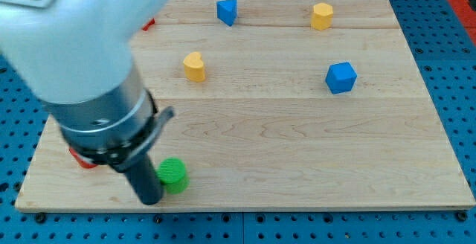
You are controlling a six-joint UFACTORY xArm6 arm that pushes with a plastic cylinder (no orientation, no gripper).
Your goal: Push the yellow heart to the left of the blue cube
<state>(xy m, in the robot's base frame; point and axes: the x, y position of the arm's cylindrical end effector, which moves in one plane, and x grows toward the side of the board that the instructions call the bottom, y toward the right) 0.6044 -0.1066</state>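
Observation:
The yellow heart (194, 66) lies on the wooden board at the upper left of centre. The blue cube (341, 77) lies at the right, far to the heart's right and slightly lower. My tip (150, 198) is at the board's bottom left, touching or just beside the left side of a green round block (173, 175). The tip is far below and left of the yellow heart. The arm's big white and dark body hides the board's left part.
A blue triangular block (227, 11) lies at the top centre. A yellow block (321, 15) lies at the top right. A red block (83, 159) peeks out under the arm at the left, and another red bit (149, 24) shows at the top left.

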